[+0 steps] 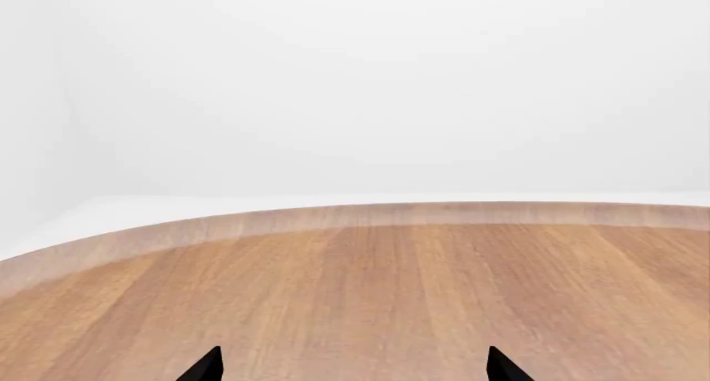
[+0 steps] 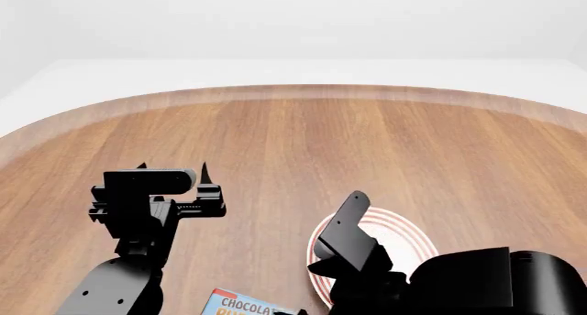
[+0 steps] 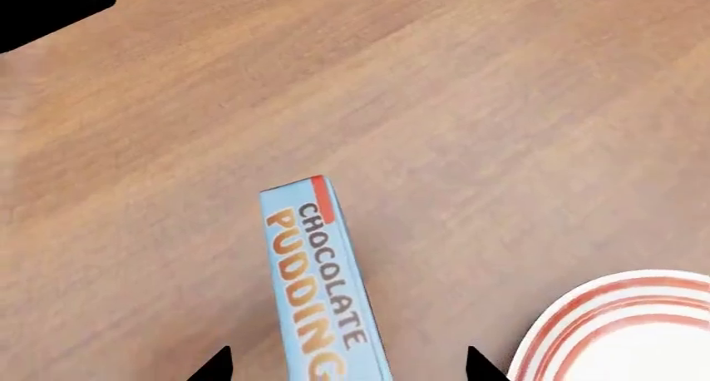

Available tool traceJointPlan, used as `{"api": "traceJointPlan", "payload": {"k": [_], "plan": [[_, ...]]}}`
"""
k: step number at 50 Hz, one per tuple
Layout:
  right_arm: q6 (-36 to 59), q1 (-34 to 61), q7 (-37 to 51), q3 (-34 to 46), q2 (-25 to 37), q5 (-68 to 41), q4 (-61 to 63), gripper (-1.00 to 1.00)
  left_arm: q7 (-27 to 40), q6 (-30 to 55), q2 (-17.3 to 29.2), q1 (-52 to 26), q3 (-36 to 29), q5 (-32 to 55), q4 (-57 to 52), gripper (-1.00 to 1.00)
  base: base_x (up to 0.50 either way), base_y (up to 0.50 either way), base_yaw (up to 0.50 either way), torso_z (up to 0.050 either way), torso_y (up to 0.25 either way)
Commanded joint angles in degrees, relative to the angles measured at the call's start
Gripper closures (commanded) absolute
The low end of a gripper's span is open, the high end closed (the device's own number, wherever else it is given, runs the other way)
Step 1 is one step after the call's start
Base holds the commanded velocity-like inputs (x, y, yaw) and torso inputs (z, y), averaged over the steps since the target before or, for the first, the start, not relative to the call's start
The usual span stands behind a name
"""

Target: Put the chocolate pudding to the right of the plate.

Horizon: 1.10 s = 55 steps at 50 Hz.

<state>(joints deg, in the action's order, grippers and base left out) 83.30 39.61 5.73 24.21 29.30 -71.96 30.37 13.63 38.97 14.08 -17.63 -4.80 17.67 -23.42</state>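
The chocolate pudding carton [image 3: 322, 289] lies on the wooden table, its light blue top with a red corner facing up. It shows at the bottom edge of the head view [image 2: 246, 305], left of the plate [image 2: 403, 243]. My right gripper [image 3: 346, 371] is open, its two black fingertips on either side of the carton with gaps between. The plate, white with red rings, also shows in the right wrist view [image 3: 633, 335]. My left gripper [image 2: 174, 172] is open and empty over bare table, far from both; its tips show in the left wrist view [image 1: 352, 368].
The round wooden table's far edge [image 2: 303, 91] curves across the head view, with white floor and wall behind. My right arm [image 2: 458, 280] covers part of the plate. A dark shape [image 3: 45, 7] sits in a corner of the right wrist view.
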Motion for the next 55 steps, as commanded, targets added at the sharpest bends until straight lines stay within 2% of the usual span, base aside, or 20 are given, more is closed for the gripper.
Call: {"api": "traceJointPlan", "payload": {"k": [1, 31, 55], "plan": [[-1.41, 0.67, -1.67, 4.54, -0.23, 2.65, -2.06, -1.0, 0.16, -0.27, 0.15, 0.03, -0.19, 0.26, 0.17, -1.0, 0.0, 0.0, 0.0, 0.0, 0.0], [-8.37, 1.11, -9.14, 16.2, -1.13, 12.61, -11.62, -1.0, 0.74, -0.45, 0.6, 0.13, -0.42, 1.12, -0.03, -1.0, 0.0, 0.0, 0.0, 0.0, 0.0], [-10.39, 2.17, -12.83, 24.04, -3.19, 17.87, -19.12, -1.0, 1.16, -0.76, 0.86, 0.27, -0.78, 1.68, -0.03, -1.0, 0.0, 0.0, 0.0, 0.0, 0.0]]}}
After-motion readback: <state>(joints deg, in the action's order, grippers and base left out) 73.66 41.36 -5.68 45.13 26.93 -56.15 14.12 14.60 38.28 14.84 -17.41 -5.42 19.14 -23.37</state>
